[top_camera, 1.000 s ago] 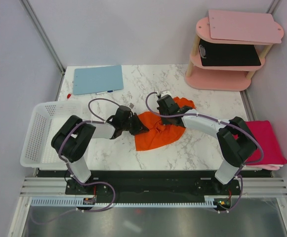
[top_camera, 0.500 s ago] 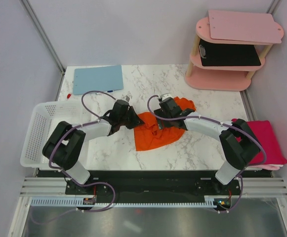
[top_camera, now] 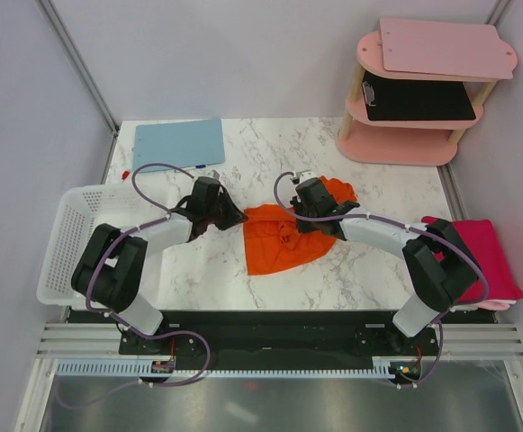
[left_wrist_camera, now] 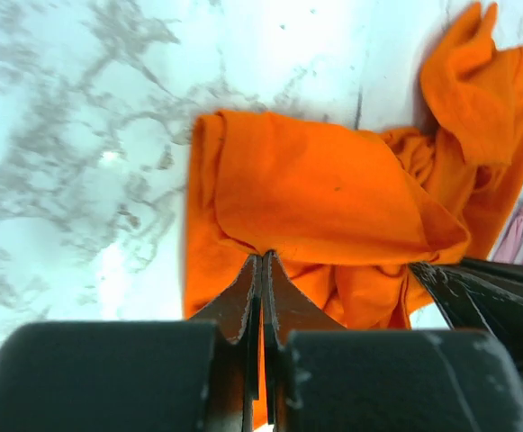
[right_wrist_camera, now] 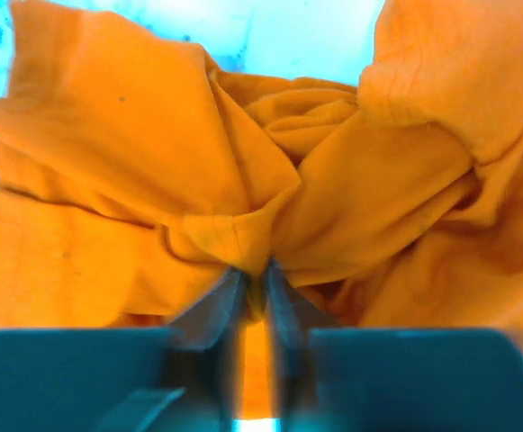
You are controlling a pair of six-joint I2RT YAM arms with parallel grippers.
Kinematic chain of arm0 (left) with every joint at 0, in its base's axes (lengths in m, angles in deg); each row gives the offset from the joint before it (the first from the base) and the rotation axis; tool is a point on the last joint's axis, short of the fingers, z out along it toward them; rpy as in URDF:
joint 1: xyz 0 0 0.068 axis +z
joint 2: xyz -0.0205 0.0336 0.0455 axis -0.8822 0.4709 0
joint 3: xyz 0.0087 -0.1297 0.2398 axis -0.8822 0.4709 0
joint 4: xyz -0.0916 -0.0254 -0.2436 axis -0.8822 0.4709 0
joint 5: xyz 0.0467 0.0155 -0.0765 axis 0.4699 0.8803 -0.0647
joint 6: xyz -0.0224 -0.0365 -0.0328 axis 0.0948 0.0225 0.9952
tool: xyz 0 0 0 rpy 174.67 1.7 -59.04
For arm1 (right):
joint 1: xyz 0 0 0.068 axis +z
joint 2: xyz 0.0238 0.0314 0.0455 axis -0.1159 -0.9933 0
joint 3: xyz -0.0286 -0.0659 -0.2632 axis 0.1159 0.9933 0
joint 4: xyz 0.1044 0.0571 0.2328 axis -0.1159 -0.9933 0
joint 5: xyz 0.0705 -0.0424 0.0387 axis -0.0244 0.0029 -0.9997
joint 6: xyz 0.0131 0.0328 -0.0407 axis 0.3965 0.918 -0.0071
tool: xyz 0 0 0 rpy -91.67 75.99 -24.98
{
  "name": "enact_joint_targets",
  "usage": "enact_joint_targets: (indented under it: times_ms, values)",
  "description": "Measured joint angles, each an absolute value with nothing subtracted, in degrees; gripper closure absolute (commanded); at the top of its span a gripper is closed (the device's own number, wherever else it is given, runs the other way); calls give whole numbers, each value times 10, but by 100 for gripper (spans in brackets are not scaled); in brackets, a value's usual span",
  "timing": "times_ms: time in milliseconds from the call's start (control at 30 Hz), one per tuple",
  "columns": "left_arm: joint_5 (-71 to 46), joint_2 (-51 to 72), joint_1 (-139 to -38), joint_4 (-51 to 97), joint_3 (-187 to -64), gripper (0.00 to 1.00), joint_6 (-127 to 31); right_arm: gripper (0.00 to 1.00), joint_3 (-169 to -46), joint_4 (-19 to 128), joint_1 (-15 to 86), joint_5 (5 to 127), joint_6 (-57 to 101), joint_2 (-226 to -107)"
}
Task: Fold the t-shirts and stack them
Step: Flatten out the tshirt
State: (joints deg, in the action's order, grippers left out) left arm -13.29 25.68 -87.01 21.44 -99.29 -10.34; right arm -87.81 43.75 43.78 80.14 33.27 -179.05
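Lying crumpled in the middle of the table (top_camera: 270, 148), the orange shirt (top_camera: 284, 241) is bunching in loose wrinkles, not yet folded. The left gripper (left_wrist_camera: 261, 270) is pinching its left side, jaws closed tight on the cloth, and the right gripper (right_wrist_camera: 254, 281) is clamping a gathered ridge toward its right. The pink shirt (top_camera: 488, 255) is sitting folded at the table's right edge (apparently done), so folding the orange one and stacking it are, I judge, remaining.

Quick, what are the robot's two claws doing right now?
Left gripper: closed, pinching the orange shirt.
Right gripper: closed, pinching the same shirt.
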Motion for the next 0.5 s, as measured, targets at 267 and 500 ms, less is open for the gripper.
enact_joint_targets:
  times_ms: [267,500]
  values:
    - [-134,257,-827,238,-1006,98,-122,100,-878,447,438,791,337,-1775]
    - [-165,252,-775,262,-1023,98,-139,92,-882,430,438,794,328,-1679]
